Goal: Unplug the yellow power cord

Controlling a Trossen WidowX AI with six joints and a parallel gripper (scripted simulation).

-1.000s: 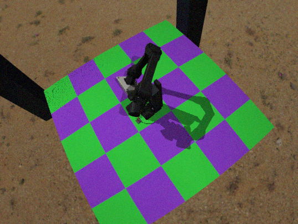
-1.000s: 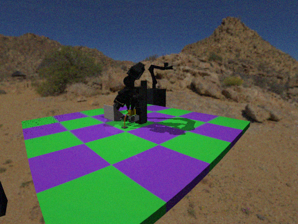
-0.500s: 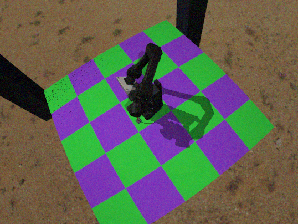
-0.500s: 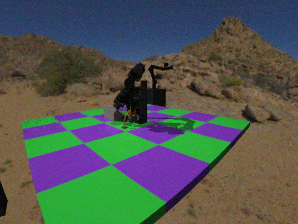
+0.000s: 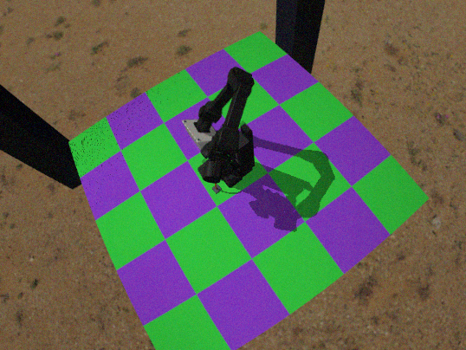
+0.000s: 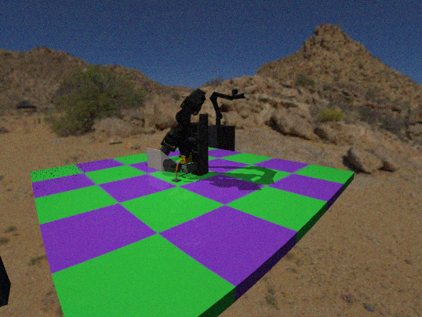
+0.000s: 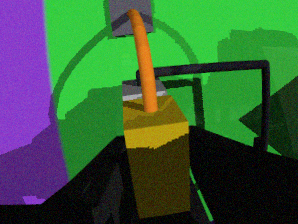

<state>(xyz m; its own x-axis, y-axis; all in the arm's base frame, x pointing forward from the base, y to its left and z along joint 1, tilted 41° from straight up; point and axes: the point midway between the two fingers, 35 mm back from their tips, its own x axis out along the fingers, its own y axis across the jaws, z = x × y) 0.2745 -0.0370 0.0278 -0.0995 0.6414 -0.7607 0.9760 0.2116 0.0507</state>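
Note:
The yellow plug [image 7: 157, 180] [image 6: 187, 158] stands upright in the wrist view. Its orange cord [image 7: 145, 65] [image 6: 177, 169] arcs from the plug's top to a small grey block [image 7: 119, 25] [image 6: 176, 180] [image 5: 216, 189] on the checkered surface. My gripper [image 7: 155, 141] is open around the plug, with a dark finger on either side. The grey power strip [image 7: 136, 88] [image 6: 187, 169] shows just past the plug and below it. The plug's lower end is hidden, so I cannot tell whether it sits in the strip. In the top view the arm hides plug and strip.
A pale panel [image 5: 197, 132] [image 6: 155, 158] stands near the arm. A thin dark bent bar [image 7: 215, 68] runs beside the strip in the wrist view. A black upright post [image 6: 202, 145] stands close to the strip. Black columns [image 5: 299, 35] [image 5: 36, 140] rise beyond the checkered table [image 5: 208, 260] [image 6: 176, 208].

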